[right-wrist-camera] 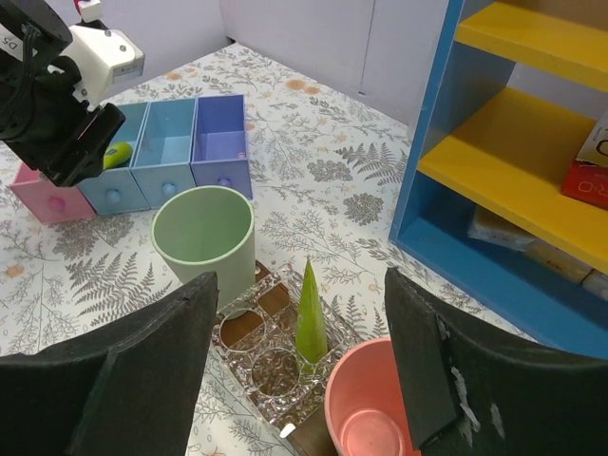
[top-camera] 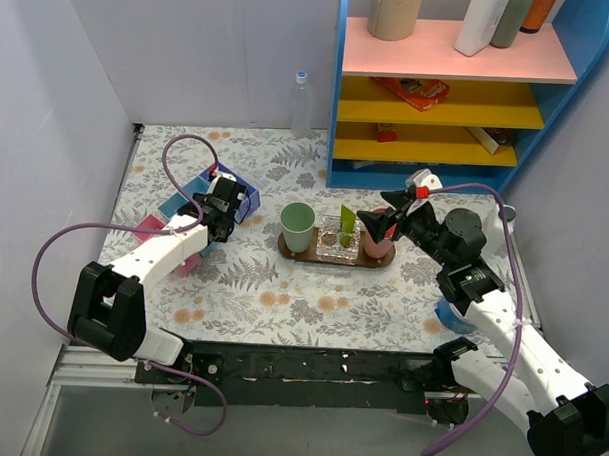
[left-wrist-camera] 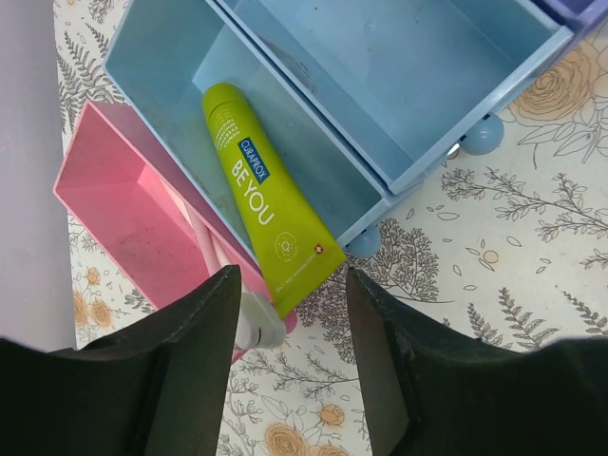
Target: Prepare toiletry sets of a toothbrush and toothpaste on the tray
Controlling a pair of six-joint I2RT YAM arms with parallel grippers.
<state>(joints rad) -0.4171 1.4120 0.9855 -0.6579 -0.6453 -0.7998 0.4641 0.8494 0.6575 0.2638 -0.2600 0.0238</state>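
Jaws apart, my left gripper [left-wrist-camera: 290,280] straddles the lime-green plastic toothpaste tube [left-wrist-camera: 261,204] lying in the light-blue organiser drawer [left-wrist-camera: 152,57], lined up for a pickup; my right gripper [right-wrist-camera: 299,283] hovers open over the dark-brown oval wooden tray [top-camera: 323,264].

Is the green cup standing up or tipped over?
Standing up. The green cup sits on its base with its open mouth facing up.

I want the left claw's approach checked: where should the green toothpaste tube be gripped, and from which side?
On the tube, probably the wide crimped end. It sticks out over the front wall of the blue drawer, while the cap end lies deep inside. Come from the front and above, as the left claw hangs now, a finger either side of that end.
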